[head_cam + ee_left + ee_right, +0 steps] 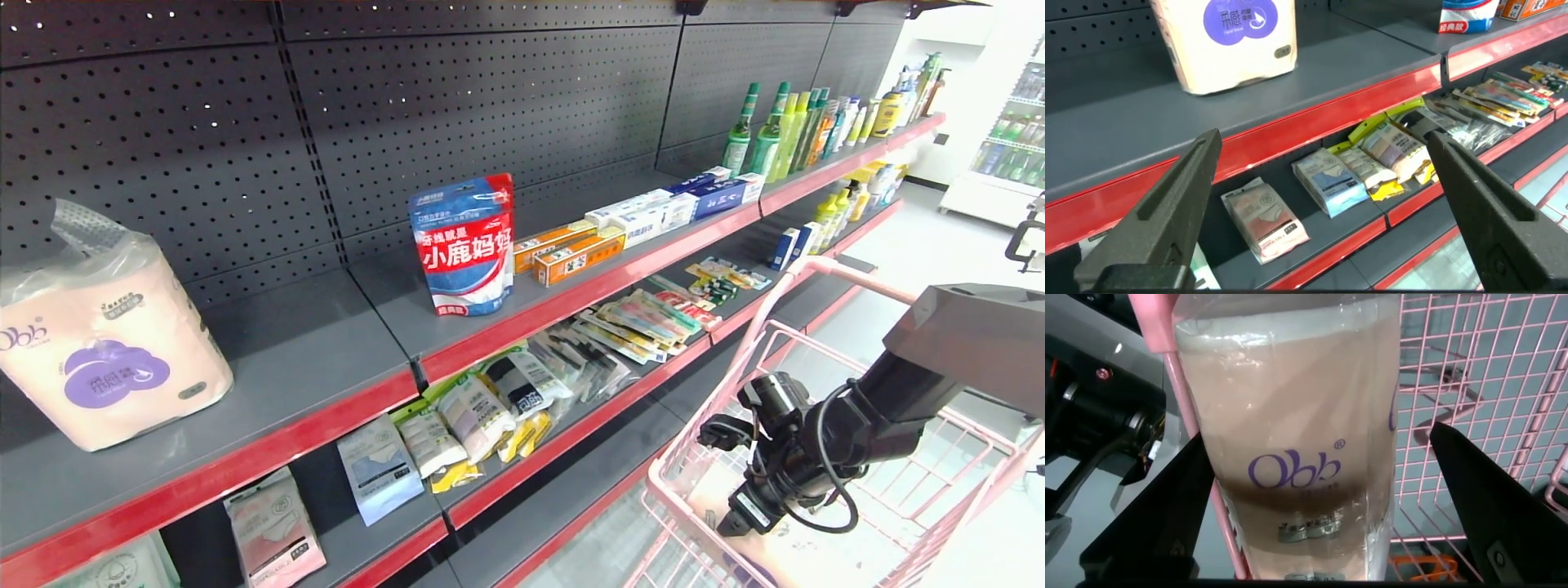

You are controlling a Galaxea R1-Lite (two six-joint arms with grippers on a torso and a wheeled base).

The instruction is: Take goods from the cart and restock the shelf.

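Observation:
A clear-wrapped pack of peach toilet rolls stands in the pink wire cart, against its pink corner post. My right gripper is open, with one finger on either side of this pack. In the head view the right arm hangs down into the cart at the lower right, its gripper low beside the pack. A matching pack stands on the grey shelf at the far left. My left gripper is open and holds nothing, facing the shelf below that pack.
A blue and red pouch stands mid-shelf, with boxes and green bottles further right. Flat packets lie on the lower shelf. Bare grey shelf stretches between the roll pack and the pouch.

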